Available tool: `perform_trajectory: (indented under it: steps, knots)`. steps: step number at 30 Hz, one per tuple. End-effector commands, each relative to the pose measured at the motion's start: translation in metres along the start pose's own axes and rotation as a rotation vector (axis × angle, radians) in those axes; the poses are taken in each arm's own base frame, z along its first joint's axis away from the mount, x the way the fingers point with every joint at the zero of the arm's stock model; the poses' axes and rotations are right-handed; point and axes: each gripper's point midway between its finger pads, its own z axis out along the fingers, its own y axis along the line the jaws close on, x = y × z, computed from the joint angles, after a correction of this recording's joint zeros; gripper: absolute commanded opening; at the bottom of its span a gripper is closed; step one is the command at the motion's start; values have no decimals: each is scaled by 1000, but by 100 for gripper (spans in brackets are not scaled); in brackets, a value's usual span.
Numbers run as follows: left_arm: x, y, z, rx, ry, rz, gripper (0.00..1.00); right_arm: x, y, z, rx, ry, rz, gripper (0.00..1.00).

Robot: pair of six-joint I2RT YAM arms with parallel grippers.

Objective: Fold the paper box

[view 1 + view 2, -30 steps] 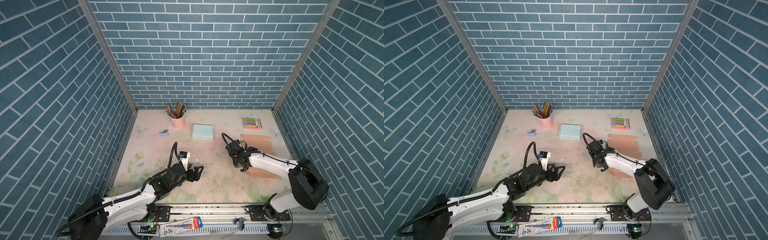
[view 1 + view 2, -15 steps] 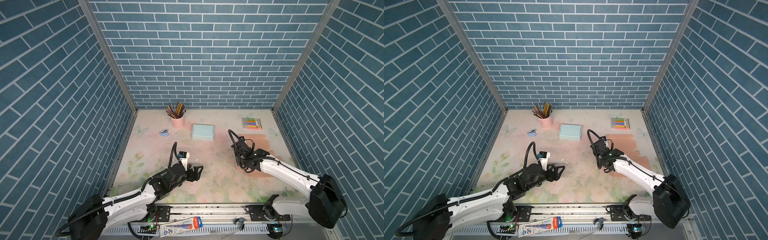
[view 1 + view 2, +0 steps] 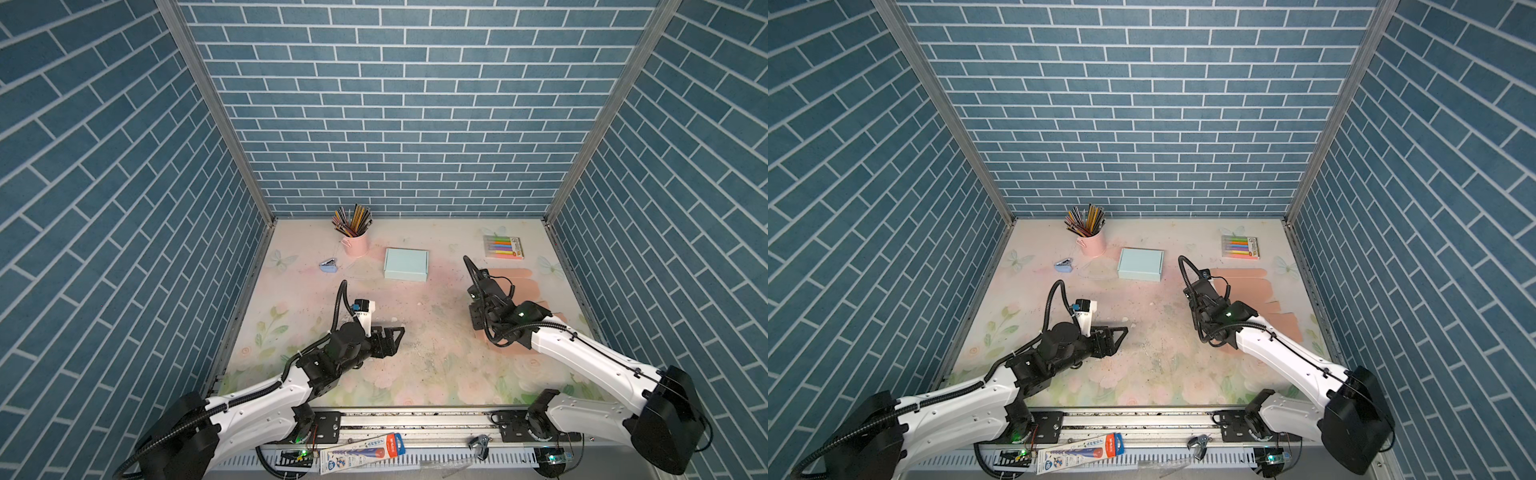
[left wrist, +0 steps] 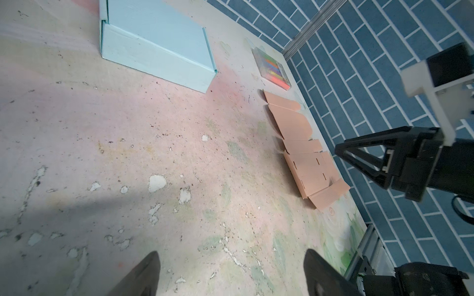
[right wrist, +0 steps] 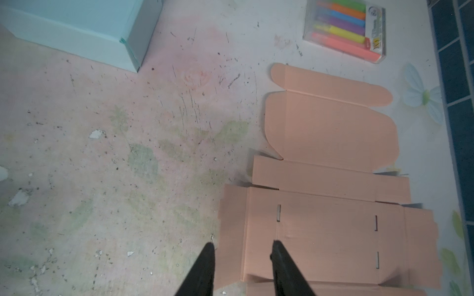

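Plainly, the box (image 5: 328, 225) lay flat and unfolded on the right of the mat (image 5: 128, 153). The right gripper (image 5: 241, 246) pointed down at it, jaws partly apart well above the sheet's side flap, not pinching it. The left gripper (image 4: 230, 256) hung wide open and empty, well apart from the box.

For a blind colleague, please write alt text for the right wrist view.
An unfolded peach paper box lies on the floral table; the right gripper is open above its edge. A light-blue box and marker pack lie nearby.
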Motion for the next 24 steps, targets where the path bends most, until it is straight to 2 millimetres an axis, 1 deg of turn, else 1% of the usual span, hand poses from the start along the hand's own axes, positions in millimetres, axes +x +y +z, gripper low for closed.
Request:
perform_trajectory:
  steps: [1, 3, 10, 20, 22, 24]
  knots:
    - [2, 3, -1, 5, -1, -17, 88, -1, 7, 5, 6, 48, -10, 43]
    - [2, 3, -2, 7, -1, -17, 88, 3, 10, 14, 20, 85, -27, 46]
    - [-2, 3, -4, 4, -11, -11, 88, 16, 16, 39, 58, 163, -67, 46]
    - [-6, 6, -5, -4, -19, -10, 88, 33, 15, 67, 149, 263, -127, 45]
    - [-6, 7, -5, -3, -16, -10, 88, 36, 11, 71, 184, 280, -142, 44]
    - [-6, 8, -5, -7, -18, -10, 88, 38, 9, 74, 208, 293, -154, 42]
